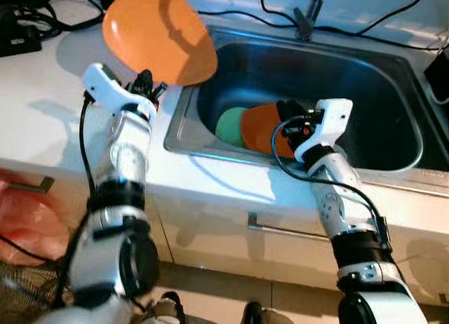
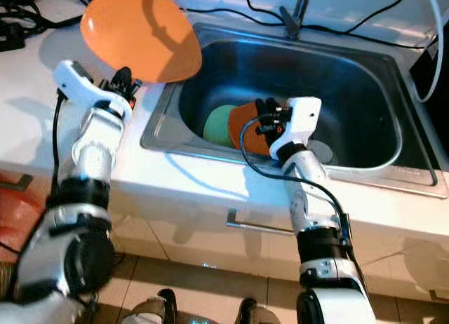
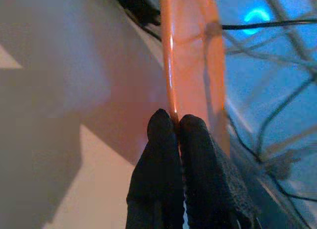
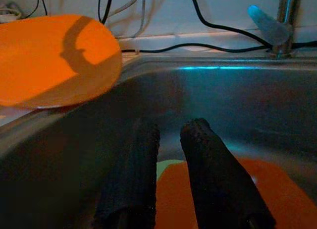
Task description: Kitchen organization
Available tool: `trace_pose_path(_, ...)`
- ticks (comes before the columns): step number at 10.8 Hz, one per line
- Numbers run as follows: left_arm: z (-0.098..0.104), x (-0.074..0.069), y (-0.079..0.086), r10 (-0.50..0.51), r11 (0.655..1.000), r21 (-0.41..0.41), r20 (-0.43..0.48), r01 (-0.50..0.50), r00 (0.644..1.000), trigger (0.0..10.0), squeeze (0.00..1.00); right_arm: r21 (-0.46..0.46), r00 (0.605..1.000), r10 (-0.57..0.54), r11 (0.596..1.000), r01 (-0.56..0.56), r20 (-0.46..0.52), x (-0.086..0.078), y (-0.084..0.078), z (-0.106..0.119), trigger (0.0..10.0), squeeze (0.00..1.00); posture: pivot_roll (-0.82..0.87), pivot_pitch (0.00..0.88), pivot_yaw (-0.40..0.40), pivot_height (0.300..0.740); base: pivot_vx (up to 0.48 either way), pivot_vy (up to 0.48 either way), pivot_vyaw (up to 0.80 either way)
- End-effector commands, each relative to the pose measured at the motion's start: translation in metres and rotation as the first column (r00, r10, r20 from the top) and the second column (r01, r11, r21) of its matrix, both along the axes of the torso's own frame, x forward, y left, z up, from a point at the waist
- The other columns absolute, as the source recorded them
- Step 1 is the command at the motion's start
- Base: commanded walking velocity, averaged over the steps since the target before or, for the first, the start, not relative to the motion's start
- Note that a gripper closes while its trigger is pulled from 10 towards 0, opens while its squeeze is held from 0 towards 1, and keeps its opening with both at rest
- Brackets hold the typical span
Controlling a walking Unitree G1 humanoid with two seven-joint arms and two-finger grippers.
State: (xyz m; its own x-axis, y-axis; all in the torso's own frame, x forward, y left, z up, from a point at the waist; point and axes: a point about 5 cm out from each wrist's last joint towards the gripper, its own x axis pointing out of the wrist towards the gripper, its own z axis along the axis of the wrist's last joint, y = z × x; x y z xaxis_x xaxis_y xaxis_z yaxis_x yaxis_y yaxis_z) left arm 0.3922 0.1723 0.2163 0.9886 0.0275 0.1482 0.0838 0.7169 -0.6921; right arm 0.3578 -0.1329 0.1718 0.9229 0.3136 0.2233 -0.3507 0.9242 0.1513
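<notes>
My left gripper [image 1: 151,86] is shut on the rim of a large orange plate [image 1: 158,35], held up over the counter at the sink's left edge. In the left wrist view the plate [image 3: 188,50] stands edge-on, pinched between both black fingers [image 3: 163,135]. A second orange plate [image 1: 261,127] lies in the steel sink [image 1: 365,64], overlapping a green plate [image 1: 228,125]. My right gripper [image 1: 289,112] is held level at about the height of the sink's rim, well above that orange plate [image 4: 277,189], its fingers [image 4: 208,159] a little apart and holding nothing.
A tap [image 1: 309,15] stands behind the sink, with black cables [image 1: 379,22] along the back of the white counter [image 1: 42,106]. A drain [image 2: 323,152] shows beside my right wrist. Cabinet handles [image 1: 280,229] run below the counter front.
</notes>
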Motion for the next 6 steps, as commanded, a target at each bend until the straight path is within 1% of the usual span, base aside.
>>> trace_pose_path(1, 0.001, -0.005, -0.012, -0.07, 0.998, 0.01, 0.034, 0.069, 0.997, 0.0, 0.0, 0.011, 0.997, -0.004, 1.0, 0.005, -0.079, -0.001, -0.001, -0.018, 10.0, 0.0, 0.01, 0.154, -0.065, 0.74, 0.0, 0.0, 0.0)
trace_pose_path(3, 0.012, -0.012, -0.017, -0.109, 0.994, 0.002, 0.112, 0.11, 0.988, 0.0, 0.0, 0.015, 0.997, -0.005, 1.0, 0.006, -0.078, 0.0, 0.0, -0.018, 10.0, 0.0, 0.01, 0.146, -0.062, 0.74, 0.0, 0.0, 0.0)
trace_pose_path(5, 0.026, -0.018, -0.014, -0.094, 0.994, -0.04, 0.202, 0.104, 0.975, 0.0, 0.0, 0.02, 0.997, -0.004, 1.0, 0.006, -0.077, 0.001, 0.001, -0.019, 10.0, 0.0, 0.02, 0.14, -0.063, 0.74, 0.0, 0.0, 0.0)
trace_pose_path(6, 0.036, -0.022, -0.015, -0.122, 0.991, -0.025, 0.253, 0.133, 0.96, 10.0, 0.0, 0.023, 0.997, -0.004, 1.0, 0.006, -0.078, 0.001, 0.001, -0.019, 10.0, 0.0, 0.02, 0.141, -0.061, 0.74, 0.0, 0.0, 0.0)
